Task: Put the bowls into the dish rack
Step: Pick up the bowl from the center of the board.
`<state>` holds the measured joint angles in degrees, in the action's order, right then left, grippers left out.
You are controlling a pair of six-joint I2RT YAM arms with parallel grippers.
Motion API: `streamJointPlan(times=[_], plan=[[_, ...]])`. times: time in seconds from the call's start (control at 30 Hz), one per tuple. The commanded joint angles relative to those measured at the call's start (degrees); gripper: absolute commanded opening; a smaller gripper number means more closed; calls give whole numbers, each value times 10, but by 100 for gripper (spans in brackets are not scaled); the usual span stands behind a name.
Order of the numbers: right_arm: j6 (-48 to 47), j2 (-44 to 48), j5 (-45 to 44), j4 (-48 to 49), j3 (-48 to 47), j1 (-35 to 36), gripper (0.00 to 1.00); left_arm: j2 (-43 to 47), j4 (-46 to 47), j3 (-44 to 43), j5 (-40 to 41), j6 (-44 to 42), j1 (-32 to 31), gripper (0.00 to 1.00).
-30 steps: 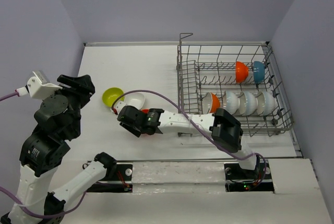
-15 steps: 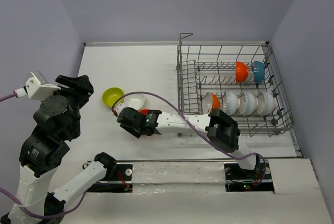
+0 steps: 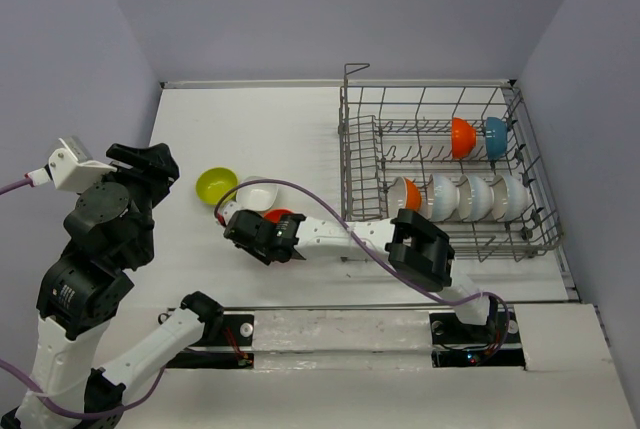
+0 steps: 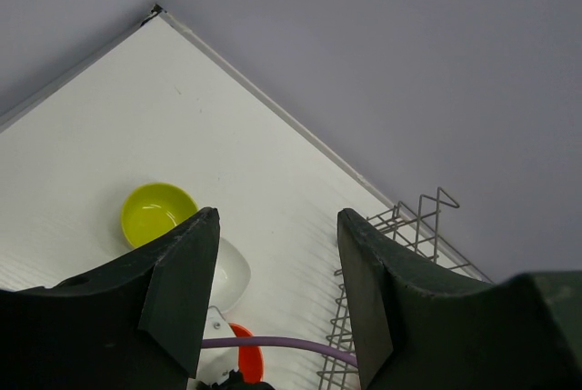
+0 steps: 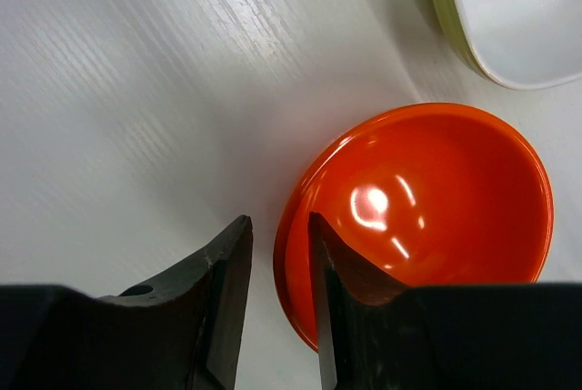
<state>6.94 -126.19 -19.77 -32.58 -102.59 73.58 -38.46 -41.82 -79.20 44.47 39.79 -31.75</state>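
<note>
An orange-red bowl (image 5: pixel 427 199) sits upright on the table, next to a squarish white bowl (image 5: pixel 518 8) and a yellow-green bowl (image 3: pixel 215 185). My right gripper (image 5: pixel 279 226) is low over the orange-red bowl (image 3: pixel 277 215), open. Its jaws straddle the near rim, one finger inside and one outside with a small gap. My left gripper (image 4: pixel 277 226) hangs high over the table's left side, open and empty. The dish rack (image 3: pixel 352 149) at the right holds orange-red (image 3: pixel 461 137), blue (image 3: pixel 495 135) and several white bowls (image 3: pixel 470 196) on edge.
The right arm's purple cable (image 3: pixel 320 194) loops over the table between the loose bowls and the rack. The back wall edge (image 3: pixel 250 83) runs behind the table. From the left wrist, the rack's corner handle (image 4: pixel 436 204) shows at right.
My right gripper moved straight down onto the orange-red bowl's rim and its jaws narrowed around it. The left arm stayed still.
</note>
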Motion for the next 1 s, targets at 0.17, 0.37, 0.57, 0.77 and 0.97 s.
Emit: streamJointPlan(times=[0.17,0.37,0.57,0.77,0.97], plan=[[4,9,-24,20,-10,3,36,2,29,5,16,-4,3,64],[4,23,-29,20,-8,3,36,1,32,9,13,-3,3,63],[4,32,-35,18,-7,3,37,0,32,9,9,-3,3,63],[4,45,-43,14,-7,3,37,-1,32,9,6,-2,3,64],[3,50,-44,11,-4,3,37,-1,35,12,3,-2,3,63]])
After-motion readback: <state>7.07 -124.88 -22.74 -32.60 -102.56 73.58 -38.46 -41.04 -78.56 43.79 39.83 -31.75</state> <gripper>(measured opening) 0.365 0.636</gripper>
